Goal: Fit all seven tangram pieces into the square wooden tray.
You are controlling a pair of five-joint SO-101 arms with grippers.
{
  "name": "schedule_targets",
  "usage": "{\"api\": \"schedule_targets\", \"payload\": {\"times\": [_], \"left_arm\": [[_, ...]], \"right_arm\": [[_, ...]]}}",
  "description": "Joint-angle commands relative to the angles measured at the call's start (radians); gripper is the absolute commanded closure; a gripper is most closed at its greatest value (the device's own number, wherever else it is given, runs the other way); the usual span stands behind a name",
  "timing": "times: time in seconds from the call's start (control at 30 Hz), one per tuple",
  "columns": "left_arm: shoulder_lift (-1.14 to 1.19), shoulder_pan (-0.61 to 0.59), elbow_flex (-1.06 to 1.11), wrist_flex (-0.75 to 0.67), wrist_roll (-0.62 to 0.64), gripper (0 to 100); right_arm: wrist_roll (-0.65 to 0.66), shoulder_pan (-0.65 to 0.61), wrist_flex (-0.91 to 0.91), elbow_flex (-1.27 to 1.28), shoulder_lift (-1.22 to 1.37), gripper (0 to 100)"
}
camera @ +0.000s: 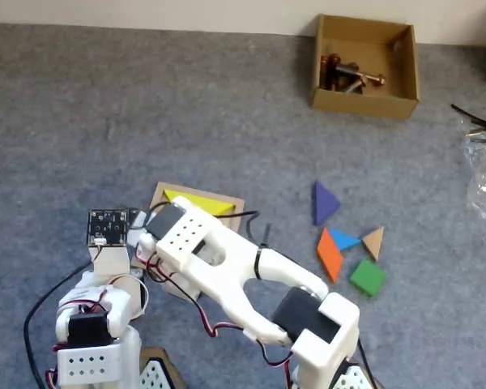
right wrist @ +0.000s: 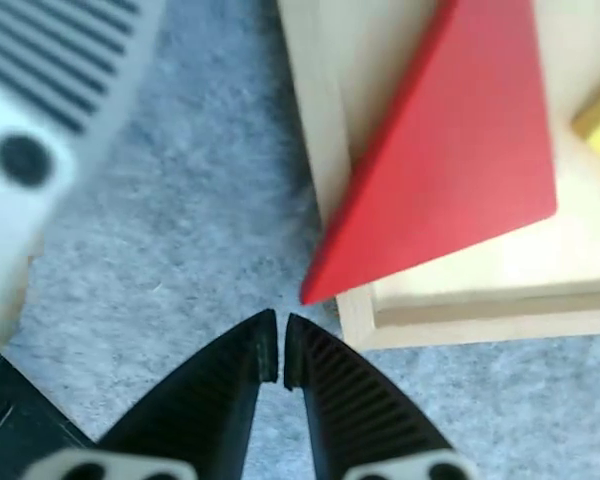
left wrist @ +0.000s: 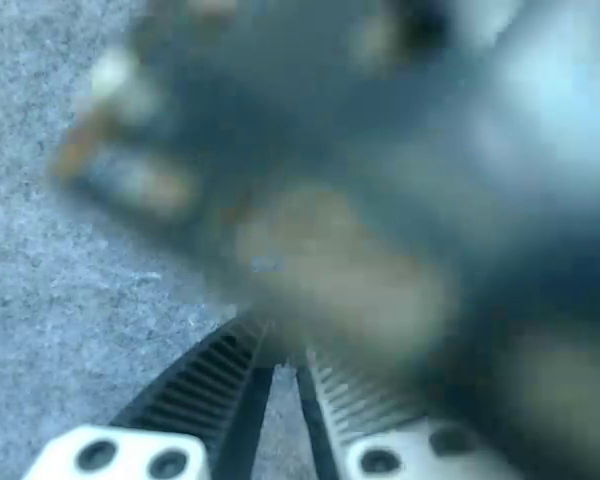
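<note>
Right pincer [right wrist: 280, 348], closed, sits beside red triangle [right wrist: 450, 170] overhanging tray [right wrist: 320, 150] rim.

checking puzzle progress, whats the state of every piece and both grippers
wooden tray, partly filled
red triangle, corner overhangs tray rim
yellow piece, inside tray
purple triangle, outside tray
orange piece, outside tray
blue triangle, outside tray
tan triangle, outside tray
green square, outside tray
left gripper, shut
right gripper, shut, empty

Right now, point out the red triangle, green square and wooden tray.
red triangle [right wrist: 450, 170], right wrist view, its face
green square [camera: 367, 276], high view, its middle
wooden tray [right wrist: 500, 315], right wrist view, its rim
</note>
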Motion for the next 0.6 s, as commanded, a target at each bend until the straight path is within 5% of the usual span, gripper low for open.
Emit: {"api": "schedule_targets", "payload": {"times": [0.0,0.57], "left_arm": [[0.007,-0.008,0.021,0.008,0.003,100],[0.007,-0.008,0.021,0.008,0.003,100]], "right_arm": [[-0.008,-0.024,0.01,-0.008,-0.01,99.4],[-0.008,-0.059,-0.007,-0.044,-0.021,99.4]]}}
